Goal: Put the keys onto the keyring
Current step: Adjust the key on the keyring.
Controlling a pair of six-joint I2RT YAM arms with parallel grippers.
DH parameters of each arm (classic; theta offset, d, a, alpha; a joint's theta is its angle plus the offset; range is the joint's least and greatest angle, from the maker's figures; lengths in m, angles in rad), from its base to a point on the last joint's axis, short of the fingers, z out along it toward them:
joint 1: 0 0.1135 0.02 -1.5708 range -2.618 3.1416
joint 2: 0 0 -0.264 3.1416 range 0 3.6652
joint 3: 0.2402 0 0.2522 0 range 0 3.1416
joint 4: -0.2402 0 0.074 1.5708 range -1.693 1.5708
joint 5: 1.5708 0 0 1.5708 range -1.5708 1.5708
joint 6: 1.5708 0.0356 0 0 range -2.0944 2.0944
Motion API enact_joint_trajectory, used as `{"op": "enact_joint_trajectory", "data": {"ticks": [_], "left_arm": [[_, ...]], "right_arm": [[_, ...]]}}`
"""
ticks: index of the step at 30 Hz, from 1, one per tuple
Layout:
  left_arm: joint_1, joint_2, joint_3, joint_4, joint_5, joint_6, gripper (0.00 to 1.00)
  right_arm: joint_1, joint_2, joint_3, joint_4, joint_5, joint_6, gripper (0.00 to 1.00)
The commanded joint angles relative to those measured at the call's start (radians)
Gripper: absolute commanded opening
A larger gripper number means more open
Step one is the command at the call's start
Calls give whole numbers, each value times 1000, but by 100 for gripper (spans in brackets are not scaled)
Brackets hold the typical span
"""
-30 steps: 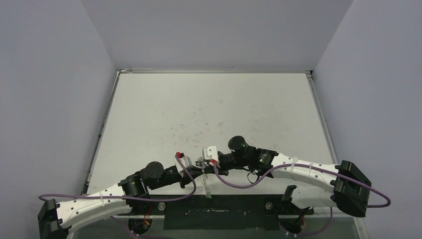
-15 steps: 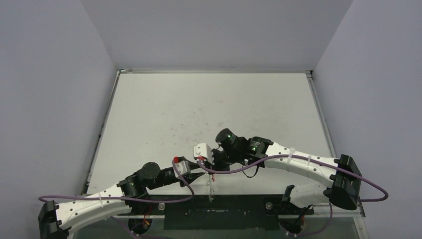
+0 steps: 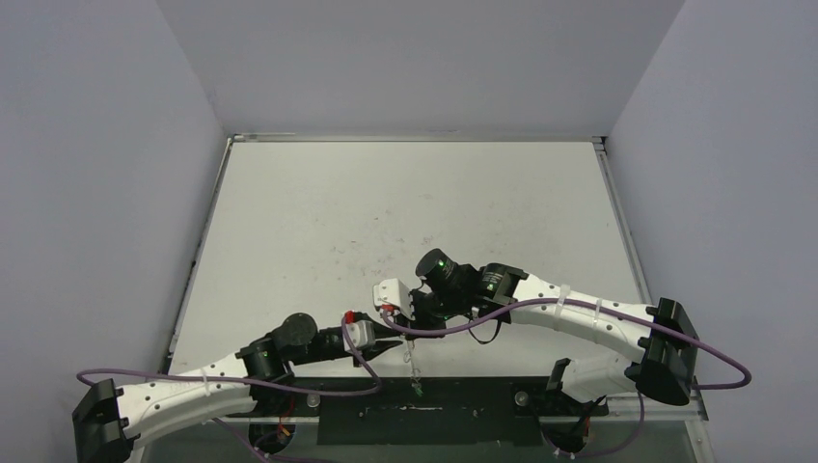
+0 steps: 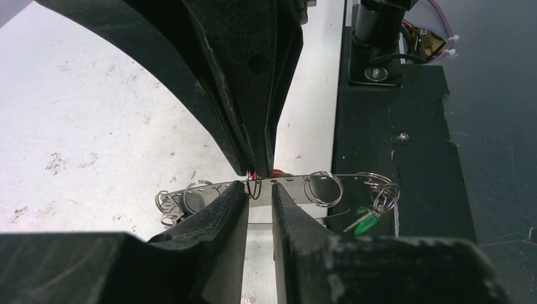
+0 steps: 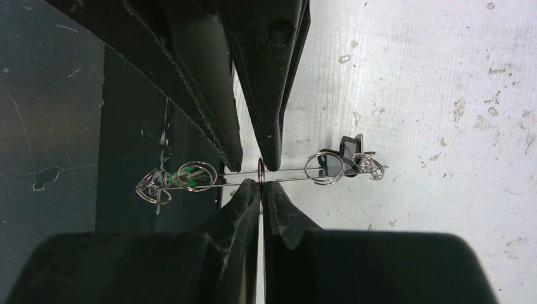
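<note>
Right hand (image 5: 261, 189) clenching on the keyring (image 5: 288, 171), holding it edge-on over the worktop's (image 3: 386, 212) near edge, left hand (image 4: 259, 196) standing slightly parted, tips at the wire, green-tagged key (image 4: 362, 221) showing among end rings.

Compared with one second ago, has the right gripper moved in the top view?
Yes. The right gripper has shifted left, away from the table's right rail, with the keyring clamped in it.
</note>
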Motion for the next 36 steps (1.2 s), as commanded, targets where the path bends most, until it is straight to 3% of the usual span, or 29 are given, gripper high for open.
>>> {"op": "enact_joint_trajectory", "data": {"ticks": [1, 13, 18, 23, 24, 31, 33, 36], "left_arm": [[-2, 10, 3, 70, 1, 5, 16], [-2, 55, 15, 96, -9, -7, 11], [-2, 66, 14, 98, 8, -8, 0], [-2, 62, 10, 91, 8, -12, 0], [-2, 58, 8, 91, 4, -12, 0], [-2, 20, -34, 173, -65, -46, 0], [-3, 9, -51, 212, -76, -48, 0], [-4, -2, -74, 277, -78, -40, 0]], "right_arm": [[9, -19, 35, 46, -25, 9, 0], [17, -16, 35, 71, -30, 19, 0], [18, -14, 34, 74, -24, 21, 0], [17, -19, 31, 82, 7, 28, 0], [17, -24, 26, 87, 19, 32, 3], [-26, -190, -137, 297, 33, 61, 46], [-51, -255, -203, 382, 11, 82, 52], [-95, -324, -288, 497, -48, 108, 54]]}}
